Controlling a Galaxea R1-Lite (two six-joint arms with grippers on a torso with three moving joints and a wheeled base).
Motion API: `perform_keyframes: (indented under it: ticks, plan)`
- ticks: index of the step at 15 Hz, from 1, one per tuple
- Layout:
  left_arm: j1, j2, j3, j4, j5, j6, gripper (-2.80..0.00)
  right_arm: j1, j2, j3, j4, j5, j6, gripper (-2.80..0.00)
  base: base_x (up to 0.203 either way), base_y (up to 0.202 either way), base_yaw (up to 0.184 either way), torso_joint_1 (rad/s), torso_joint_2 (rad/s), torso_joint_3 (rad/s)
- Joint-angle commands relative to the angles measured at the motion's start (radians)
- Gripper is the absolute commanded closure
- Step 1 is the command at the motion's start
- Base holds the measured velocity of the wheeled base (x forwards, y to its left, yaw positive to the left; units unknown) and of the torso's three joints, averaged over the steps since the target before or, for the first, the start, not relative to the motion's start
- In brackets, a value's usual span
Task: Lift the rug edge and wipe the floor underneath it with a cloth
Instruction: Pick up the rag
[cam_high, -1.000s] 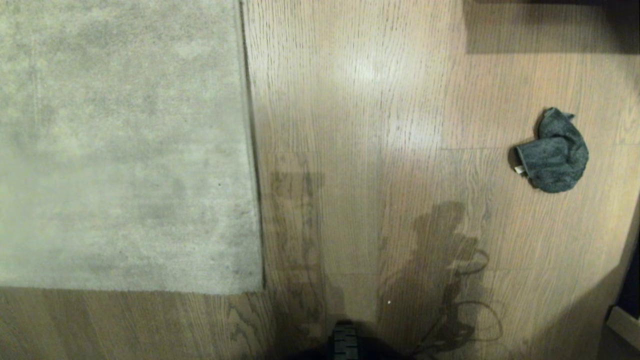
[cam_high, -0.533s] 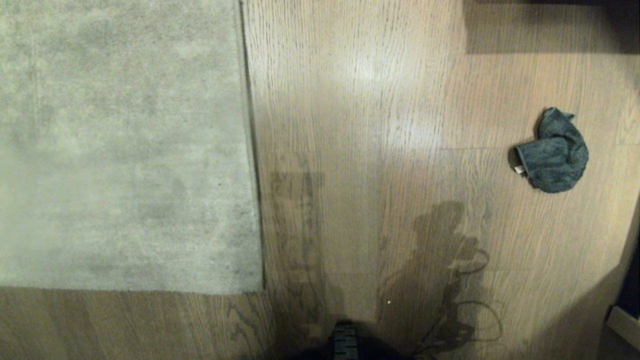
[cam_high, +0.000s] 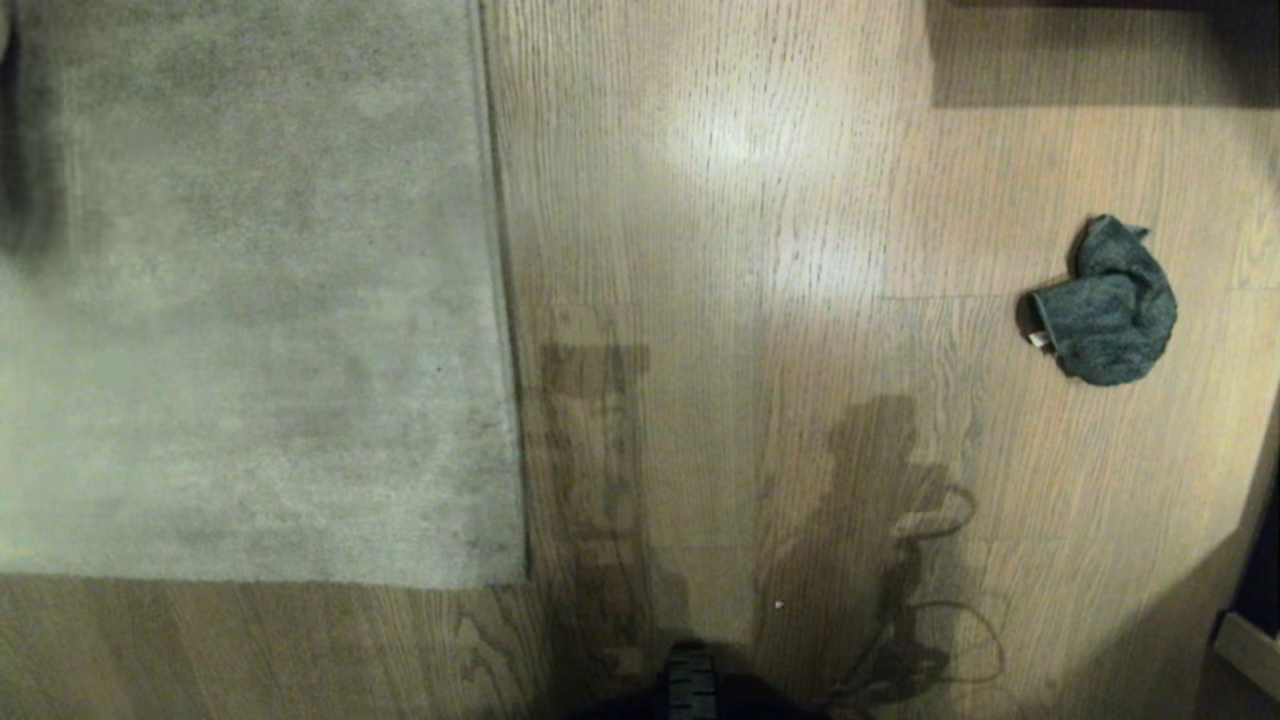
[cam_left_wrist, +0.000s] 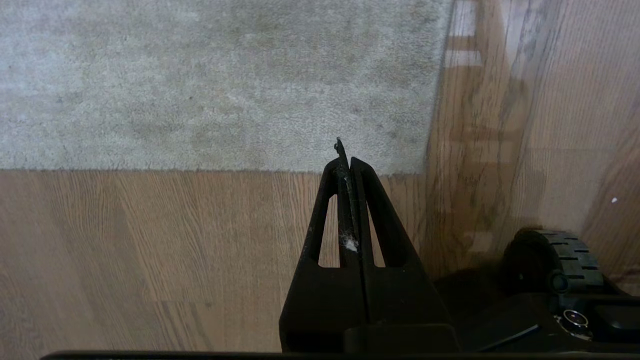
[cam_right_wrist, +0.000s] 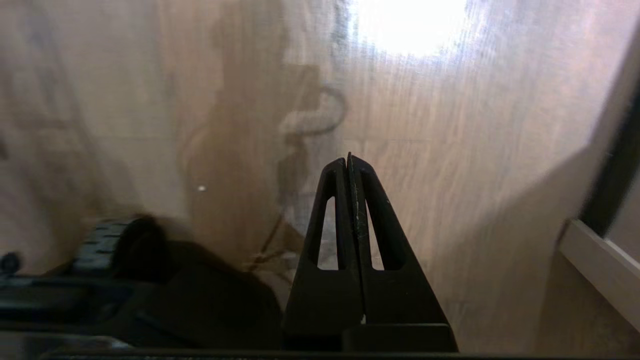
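Left tool (cam_left_wrist: 346, 160): shut, holding nothing, hanging over the floor (cam_high: 700, 250) just short of the rug's near border.
Right tool (cam_right_wrist: 348, 162): shut, empty, above bare planks; cloth not in its view.
Rug edge (cam_high: 505, 330): runs bottom to top left of frame centre, corner at lower left; the left arm looks nearer it.
Cloth (cam_high: 1108, 305): crumpled at right of frame, well apart from the rug, on the right arm's side.
Change: rug and cloth unmoved; a dark shadow now at upper left.

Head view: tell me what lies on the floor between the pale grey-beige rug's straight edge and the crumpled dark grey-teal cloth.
Nothing: only bare light brown wood-grain plank floor with shadows, between the rug edge and the cloth, seen in the head view.
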Motion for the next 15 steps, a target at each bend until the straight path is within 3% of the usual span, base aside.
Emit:
perform_keyframes:
  ticks: [1,7,15]
  plan:
    - [0.0,0.001,0.0,0.0,0.0,0.0,0.0,0.001,0.134,-0.057,0.003,0.012,0.0,0.0,0.0,0.0,0.0,0.0,0.0,0.0]
    - [0.0,0.001,0.0,0.0,0.0,0.0,0.0,0.002,0.453,-0.131,-0.048,0.087,0.003,0.0,0.0,0.0,0.0,0.0,0.0,0.0]
    - [0.0,0.001,0.0,0.0,0.0,0.0,0.0,0.002,0.824,-0.141,-0.369,0.125,0.002,0.0,0.0,0.0,0.0,0.0,0.0,0.0]
